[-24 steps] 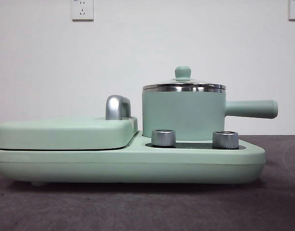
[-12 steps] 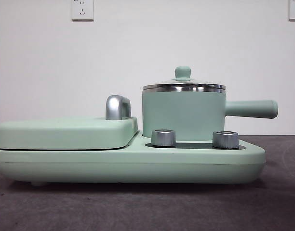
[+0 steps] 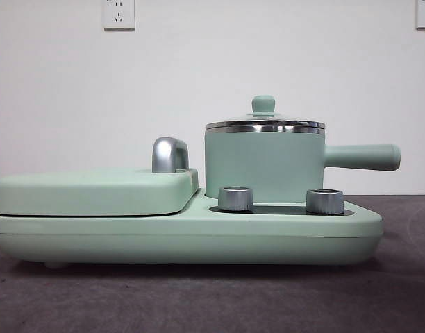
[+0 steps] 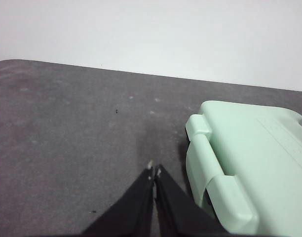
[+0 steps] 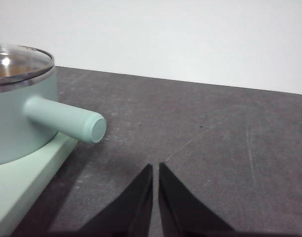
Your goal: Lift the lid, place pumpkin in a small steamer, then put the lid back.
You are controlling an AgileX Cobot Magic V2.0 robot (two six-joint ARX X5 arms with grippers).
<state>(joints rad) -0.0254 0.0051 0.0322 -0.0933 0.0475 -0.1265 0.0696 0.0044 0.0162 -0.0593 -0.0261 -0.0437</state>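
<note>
The small steamer (image 3: pixel 264 165) is a mint-green pot with a steel rim, standing on the right half of the appliance base. Its long handle (image 3: pixel 362 157) points right. The glass lid (image 3: pixel 264 122) with its mint knob sits on the steamer; the right wrist view shows the lid (image 5: pixel 15 61) and the steamer (image 5: pixel 20 116) too. The pumpkin is out of view. My left gripper (image 4: pixel 154 174) hovers shut over bare table beside the grill cover. My right gripper (image 5: pixel 156 170) hovers shut over the table, out beyond the steamer's handle (image 5: pixel 67 120).
The wide mint appliance base (image 3: pixel 185 239) has a flat hinged grill cover (image 3: pixel 94 192) on its left half, also seen in the left wrist view as the cover (image 4: pixel 249 163). Two silver knobs (image 3: pixel 235 198) stand at the front. Dark grey table (image 5: pixel 215 143) surrounds it.
</note>
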